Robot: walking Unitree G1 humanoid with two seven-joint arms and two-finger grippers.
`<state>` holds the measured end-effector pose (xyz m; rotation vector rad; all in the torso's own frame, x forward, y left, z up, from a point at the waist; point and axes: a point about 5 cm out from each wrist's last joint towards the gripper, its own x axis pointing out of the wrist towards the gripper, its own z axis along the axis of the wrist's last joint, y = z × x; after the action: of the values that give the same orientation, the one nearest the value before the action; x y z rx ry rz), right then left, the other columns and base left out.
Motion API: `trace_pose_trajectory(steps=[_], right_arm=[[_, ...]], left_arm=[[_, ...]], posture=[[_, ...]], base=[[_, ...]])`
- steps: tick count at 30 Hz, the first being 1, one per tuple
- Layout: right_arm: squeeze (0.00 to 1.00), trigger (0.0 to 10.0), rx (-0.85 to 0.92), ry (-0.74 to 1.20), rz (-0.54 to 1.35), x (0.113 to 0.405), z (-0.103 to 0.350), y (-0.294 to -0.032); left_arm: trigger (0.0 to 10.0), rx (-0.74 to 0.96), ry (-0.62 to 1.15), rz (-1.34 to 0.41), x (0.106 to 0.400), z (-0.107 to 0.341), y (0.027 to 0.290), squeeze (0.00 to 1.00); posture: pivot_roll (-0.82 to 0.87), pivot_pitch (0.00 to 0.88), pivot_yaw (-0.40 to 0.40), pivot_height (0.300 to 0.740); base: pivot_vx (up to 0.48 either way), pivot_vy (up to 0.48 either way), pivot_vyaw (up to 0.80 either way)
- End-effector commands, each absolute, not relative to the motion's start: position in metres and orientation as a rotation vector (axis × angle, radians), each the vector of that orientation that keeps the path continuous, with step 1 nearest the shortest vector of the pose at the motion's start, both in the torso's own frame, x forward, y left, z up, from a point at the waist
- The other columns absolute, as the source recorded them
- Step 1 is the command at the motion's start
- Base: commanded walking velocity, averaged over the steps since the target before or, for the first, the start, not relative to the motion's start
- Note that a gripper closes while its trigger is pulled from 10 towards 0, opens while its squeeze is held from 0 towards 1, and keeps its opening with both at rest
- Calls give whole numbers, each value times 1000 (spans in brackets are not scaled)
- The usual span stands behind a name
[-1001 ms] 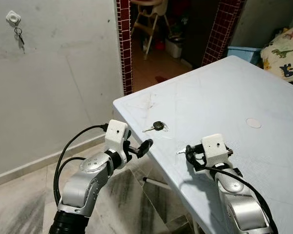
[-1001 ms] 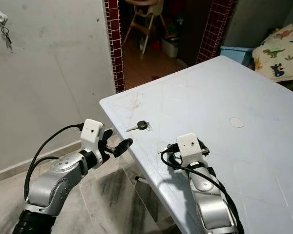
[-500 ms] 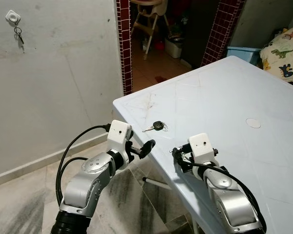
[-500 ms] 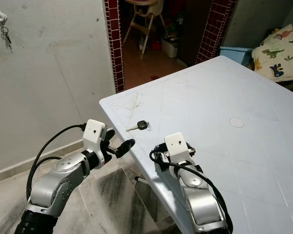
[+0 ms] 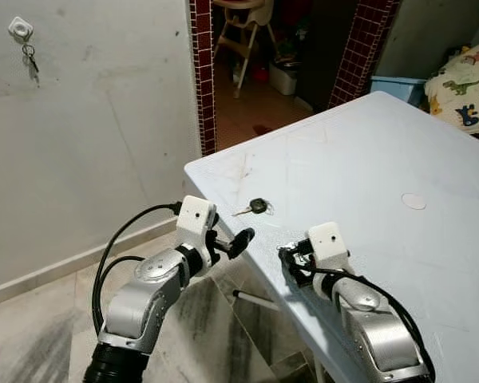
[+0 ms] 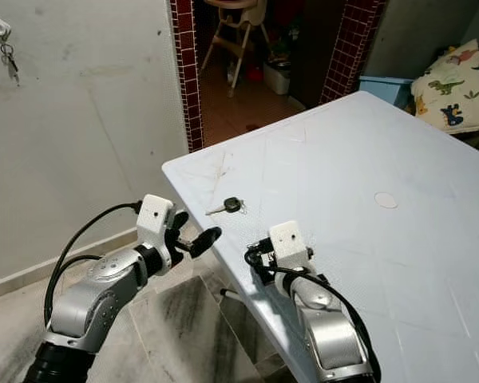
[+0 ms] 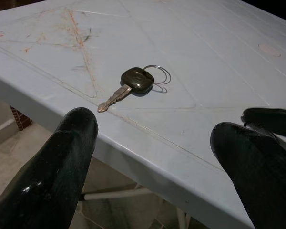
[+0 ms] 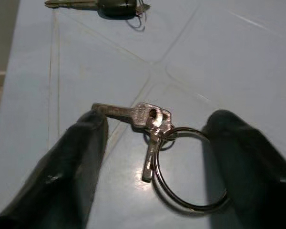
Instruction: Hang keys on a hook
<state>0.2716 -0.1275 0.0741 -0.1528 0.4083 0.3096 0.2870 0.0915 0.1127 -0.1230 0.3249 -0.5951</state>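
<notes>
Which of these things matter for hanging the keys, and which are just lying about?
For the job:
silver keys on a ring
black-headed key
wall hook
right gripper
left gripper

Lying about:
high chair
dinosaur blanket
blue box

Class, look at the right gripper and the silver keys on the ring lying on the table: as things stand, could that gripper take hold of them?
Probably yes. The right gripper is open, its fingers either side of the silver keys on the ring, which lie flat on the table with nothing between. Their flatness may make pinching awkward.
</notes>
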Motion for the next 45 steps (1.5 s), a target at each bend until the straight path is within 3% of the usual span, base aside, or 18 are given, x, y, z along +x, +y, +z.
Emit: trace_pose_trajectory(steps=[1, 35, 45], right_arm=[[0, 0, -130, 456, 321, 270, 65, -127], [0, 0, -22, 502, 271, 266, 49, -137], [0, 0, 13, 304, 138, 283, 77, -152]], left_arm=[[10000, -112, 323, -601, 289, 114, 91, 0], [10000, -102, 325, -605, 290, 114, 91, 0], [10000, -100, 322, -608, 290, 115, 91, 0]], posture=[[87, 0, -7, 740], [90, 0, -3, 740], [87, 0, 2, 740]], base=[[0, 0, 0], [0, 0, 0], [0, 0, 0]])
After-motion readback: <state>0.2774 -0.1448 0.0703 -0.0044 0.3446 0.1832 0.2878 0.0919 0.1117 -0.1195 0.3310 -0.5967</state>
